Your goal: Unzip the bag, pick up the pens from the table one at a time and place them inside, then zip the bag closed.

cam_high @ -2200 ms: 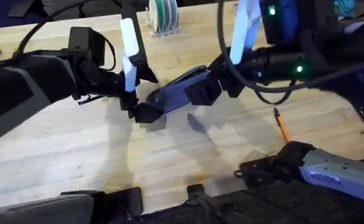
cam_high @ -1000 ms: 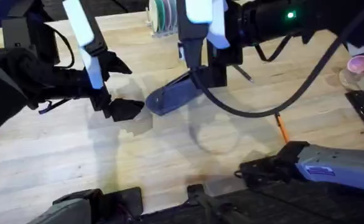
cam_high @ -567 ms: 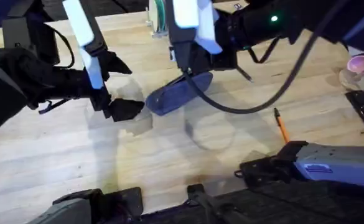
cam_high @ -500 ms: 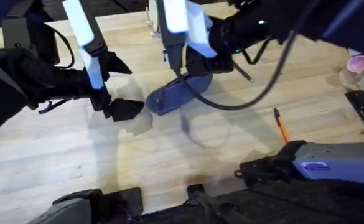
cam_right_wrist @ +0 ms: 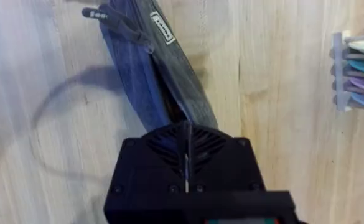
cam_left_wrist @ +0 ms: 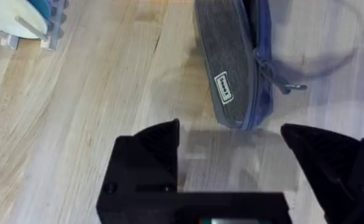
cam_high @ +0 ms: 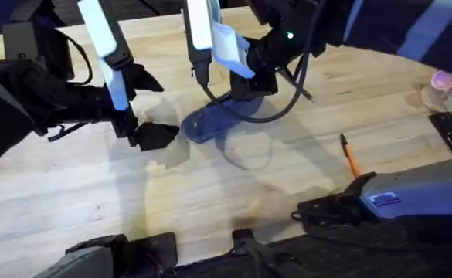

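Bag lies on the table. Right gripper, fingers together, hovers over its far end. Left gripper, fingers apart, hovers beside its near end. Orange pen lies well apart.

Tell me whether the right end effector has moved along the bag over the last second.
Yes. The right end effector has shifted leftward over the bag, away from the orange pen, which lies unmoved on the table. Its fingers look shut.
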You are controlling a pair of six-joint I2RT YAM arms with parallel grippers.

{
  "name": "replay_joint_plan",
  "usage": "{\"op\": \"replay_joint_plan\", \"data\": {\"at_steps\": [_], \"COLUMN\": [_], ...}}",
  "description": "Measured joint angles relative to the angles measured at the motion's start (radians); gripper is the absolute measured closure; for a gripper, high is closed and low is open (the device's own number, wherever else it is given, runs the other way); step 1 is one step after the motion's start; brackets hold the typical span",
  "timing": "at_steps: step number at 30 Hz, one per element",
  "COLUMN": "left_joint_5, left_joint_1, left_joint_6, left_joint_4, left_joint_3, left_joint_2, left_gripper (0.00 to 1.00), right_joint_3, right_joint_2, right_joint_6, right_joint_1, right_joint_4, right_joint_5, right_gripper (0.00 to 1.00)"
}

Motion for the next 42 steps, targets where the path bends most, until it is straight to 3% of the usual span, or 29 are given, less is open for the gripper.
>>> {"op": "replay_joint_plan", "data": {"at_steps": [27,28,29,34,35,42], "left_joint_5": [0.0,0.0,0.0,0.0,0.0,0.0], "left_joint_1": [0.0,0.0,0.0,0.0,0.0,0.0], "left_joint_6": [0.0,0.0,0.0,0.0,0.0,0.0], "left_joint_4": [0.0,0.0,0.0,0.0,0.0,0.0], "left_joint_3": [0.0,0.0,0.0,0.0,0.0,0.0], "left_joint_2": [0.0,0.0,0.0,0.0,0.0,0.0], "left_gripper": [0.008,0.008,0.008,0.008,0.008,0.008], "right_joint_3": [0.008,0.008,0.009,0.013,0.013,0.013], "right_joint_2": [0.194,0.194,0.194,0.194,0.195,0.195], "right_joint_6": [0.0,-0.001,0.0,-0.005,-0.01,-0.01], "right_joint_1": [0.0,0.0,0.0,0.0,0.0,0.0], "right_joint_4": [0.06,0.06,0.06,0.057,0.057,0.056], "right_joint_5": [-0.038,-0.039,-0.041,-0.045,-0.045,-0.045], "right_gripper": [0.965,0.925,0.825,0.133,0.033,0.003]}}
